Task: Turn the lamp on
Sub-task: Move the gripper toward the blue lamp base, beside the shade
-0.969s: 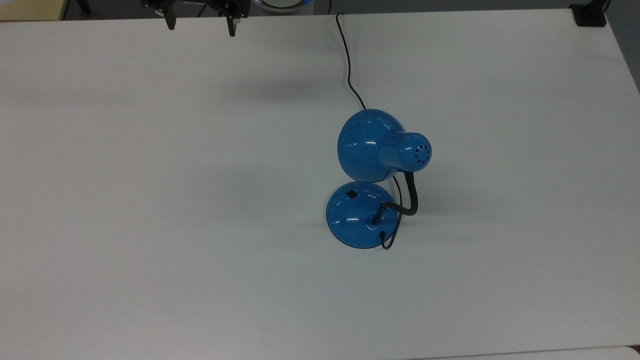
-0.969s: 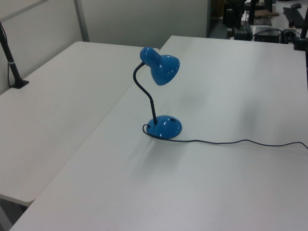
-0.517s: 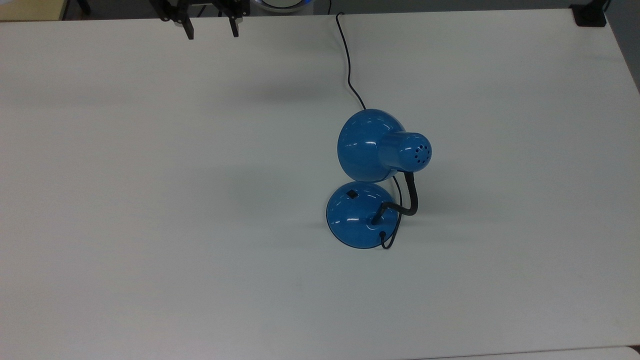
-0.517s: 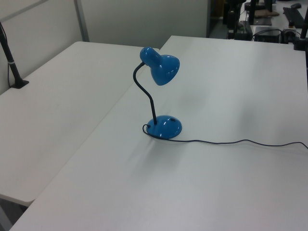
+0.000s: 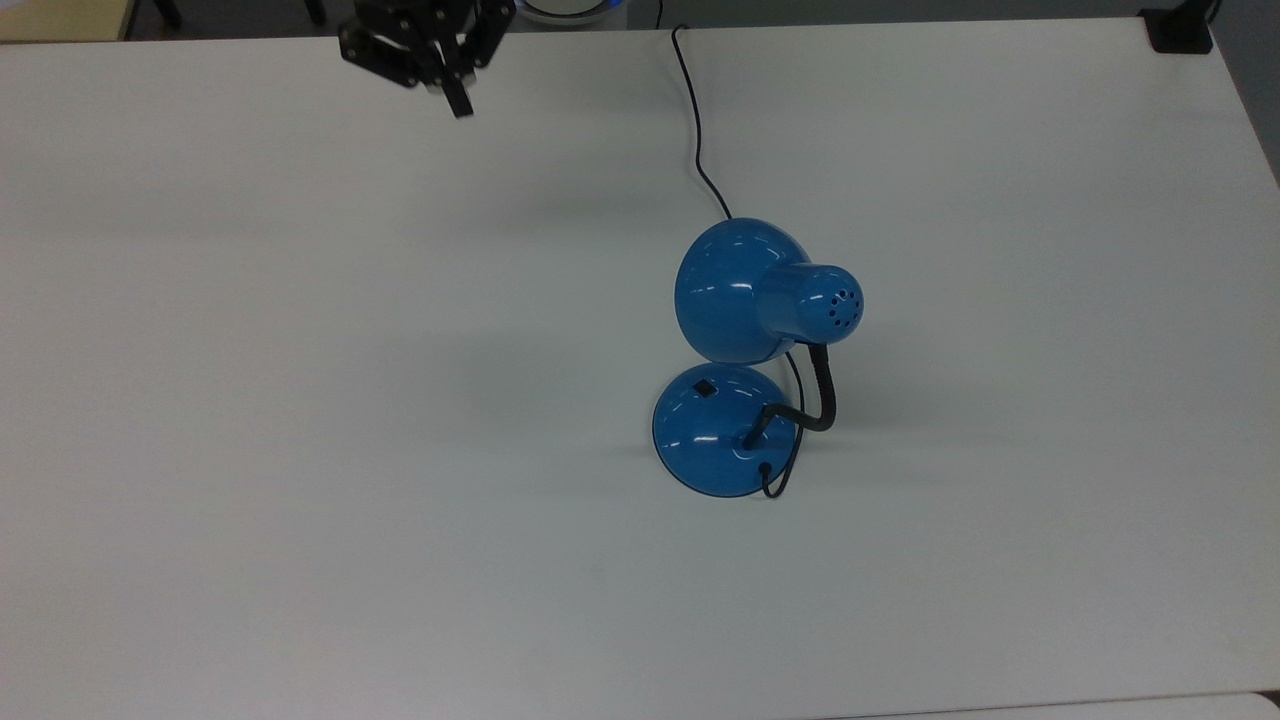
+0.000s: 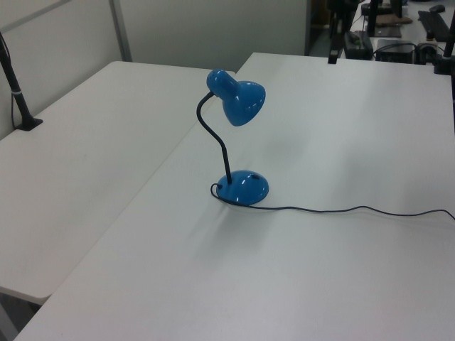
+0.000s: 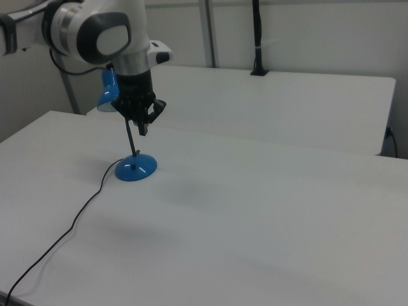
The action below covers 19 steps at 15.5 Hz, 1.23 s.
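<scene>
The glossy blue lamp stands on the white table (image 5: 300, 420), right of centre in the top view. Its domed base (image 5: 715, 440) carries a small black switch (image 5: 705, 388) on the side facing the top view's upper edge. A black gooseneck (image 5: 822, 395) rises to the vented shade (image 5: 745, 290), which overhangs the base's upper edge. The black cord (image 5: 695, 130) runs off the table's far edge. The lamp is unlit. My gripper (image 5: 455, 98) hangs shut and empty above the table's far edge, well to the top view's left of the lamp. In the right view, my gripper (image 7: 143, 127) is in front of the gooseneck, above the base (image 7: 136, 168).
A black clamp (image 5: 1180, 30) sits at the table's far right corner in the top view. In the left view, a second white table (image 6: 85, 149) adjoins on the left, with a black post (image 6: 18, 92) clamped to it. The cord (image 6: 355, 209) trails across the table.
My gripper's fingers, spread wide a second ago, have come together. The gripper has turned and moved a little out over the table from its far edge. The lamp has not moved.
</scene>
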### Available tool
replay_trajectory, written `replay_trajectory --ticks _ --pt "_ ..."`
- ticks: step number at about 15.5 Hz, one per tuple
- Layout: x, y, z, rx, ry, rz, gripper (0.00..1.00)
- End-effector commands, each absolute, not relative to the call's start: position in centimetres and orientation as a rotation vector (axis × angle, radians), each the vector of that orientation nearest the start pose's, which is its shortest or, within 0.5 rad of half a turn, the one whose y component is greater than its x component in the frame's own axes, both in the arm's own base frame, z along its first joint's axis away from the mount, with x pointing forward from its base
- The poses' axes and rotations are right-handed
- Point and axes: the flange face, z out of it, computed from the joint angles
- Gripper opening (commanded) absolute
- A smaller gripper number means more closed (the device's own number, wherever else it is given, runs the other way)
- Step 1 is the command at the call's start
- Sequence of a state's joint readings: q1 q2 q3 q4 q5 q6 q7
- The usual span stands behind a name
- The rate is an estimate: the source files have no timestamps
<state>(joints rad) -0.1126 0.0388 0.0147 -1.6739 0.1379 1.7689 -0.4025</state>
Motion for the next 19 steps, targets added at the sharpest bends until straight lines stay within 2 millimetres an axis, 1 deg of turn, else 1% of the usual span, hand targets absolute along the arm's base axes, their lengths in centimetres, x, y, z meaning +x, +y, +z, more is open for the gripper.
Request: replay_trajectory --ticks 1,2,3,5,6,8,9,12,13,14,15,19 --pt "58.7 -0.9 53.2 -2.962 -0.559 -0.268 0.0" --pt "59.0 0.1 52.2 -2.953 -0.584 -0.303 0.0" --pt "59.4 0.7 51.1 -2.942 -0.619 -0.324 0.0" --pt "60.1 2.7 49.5 -2.902 -0.671 -0.333 0.0" --pt "60.8 3.7 48.3 -2.883 -0.68 -0.346 0.0" --pt "61.9 5.2 46.5 -2.87 -0.686 -0.413 0.0" --pt "62.3 6.0 45.3 -2.868 -0.697 -0.424 0.0" --pt "63.2 8.1 42.6 -2.866 -0.718 -0.462 0.0" --pt "63.4 9.1 41.6 -2.864 -0.734 -0.463 0.0" --pt "63.7 10.4 40.3 -2.86 -0.75 -0.481 0.0" --pt "63.9 10.9 39.5 -2.861 -0.749 -0.489 0.0" --pt "64.9 13.0 37.3 -2.86 -0.758 -0.567 0.0"
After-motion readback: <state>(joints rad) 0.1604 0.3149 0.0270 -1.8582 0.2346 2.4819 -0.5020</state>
